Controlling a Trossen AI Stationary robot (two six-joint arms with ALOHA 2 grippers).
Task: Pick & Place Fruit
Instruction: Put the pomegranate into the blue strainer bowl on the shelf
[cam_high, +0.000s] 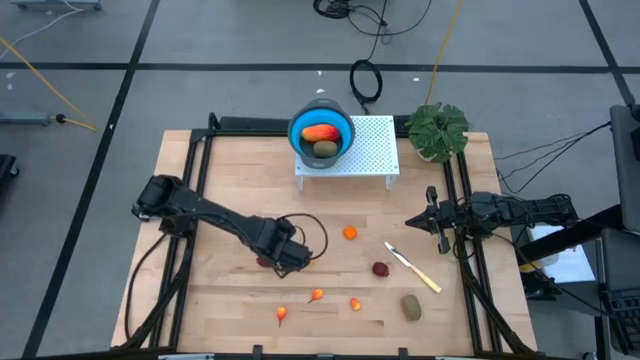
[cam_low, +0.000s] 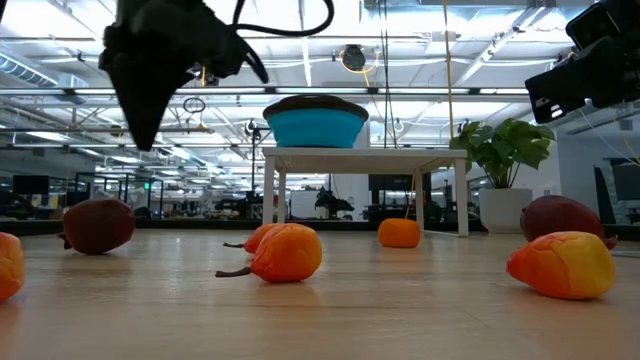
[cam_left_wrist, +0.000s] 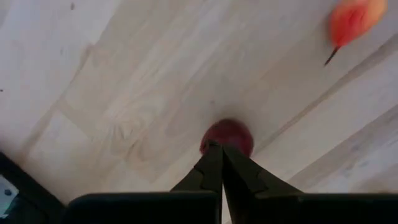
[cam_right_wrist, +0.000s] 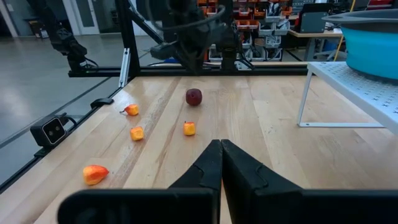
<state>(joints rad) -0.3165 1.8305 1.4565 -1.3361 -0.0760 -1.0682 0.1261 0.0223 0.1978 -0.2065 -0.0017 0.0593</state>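
My left gripper (cam_high: 283, 257) is shut and points down a little above a dark red ball (cam_left_wrist: 227, 133), without touching it; the low view shows a gap between the fingertips (cam_low: 143, 143) and that ball (cam_low: 97, 225). A second dark red ball (cam_high: 381, 268) lies right of centre. Several small orange-red bits (cam_high: 350, 233) (cam_high: 317, 294) (cam_high: 356, 304) lie scattered on the wood. A brown-green oval (cam_high: 411, 306) rests near the front right. The blue bowl (cam_high: 321, 135) holds an elongated red-yellow piece and another brown-green oval. My right gripper (cam_high: 415, 221) waits shut and level at the right edge.
The bowl stands on a white perforated stand (cam_high: 372, 150) at the table's far middle, beside a potted plant (cam_high: 437, 130). A pale-handled knife (cam_high: 415, 268) lies near the second ball. Black frame rails (cam_high: 195, 170) run along both sides of the table.
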